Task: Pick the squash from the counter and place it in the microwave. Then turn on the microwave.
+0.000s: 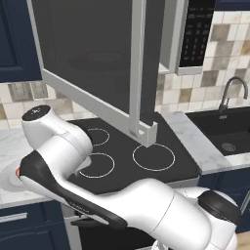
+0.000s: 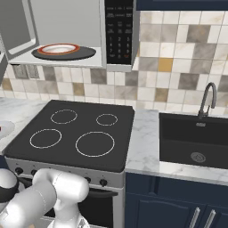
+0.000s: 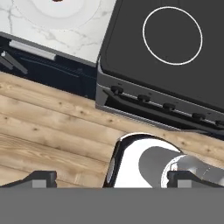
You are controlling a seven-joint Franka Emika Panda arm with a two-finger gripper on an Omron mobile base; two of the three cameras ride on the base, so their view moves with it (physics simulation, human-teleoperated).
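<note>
The gripper [image 3: 109, 178] hangs high over the wooden floor [image 3: 48, 140] in front of the oven, its two dark fingertips [image 3: 41, 178] spread wide apart with nothing between them. In the hand view the oven front with its row of knobs [image 3: 168, 106] and the black stovetop [image 3: 175, 65] lie ahead of the tips, and the marble counter [image 3: 83, 41] above navy cabinets [image 3: 57, 72] sits at the upper left.

A round white plate [image 3: 59, 11] rests on that counter near its front edge, beside the stovetop's left side. At the plate's centre, cut by the top edge of the hand view, a small reddish sliver shows, the squash [image 3: 57, 1]; too little is visible to tell its shape. It lies well apart from the gripper, down on the counter while the fingers are up above counter height.

The microwave [image 2: 67, 31] hangs above the stovetop with its door [image 1: 93, 58] swung open toward the left. Inside, a white plate with a red rim [image 2: 58, 49] lies on the dark turntable. The keypad [image 2: 119, 31] runs down the right side. A black sink [image 2: 193, 138] with a faucet [image 2: 207, 100] sits in the counter to the right of the stovetop.
</note>
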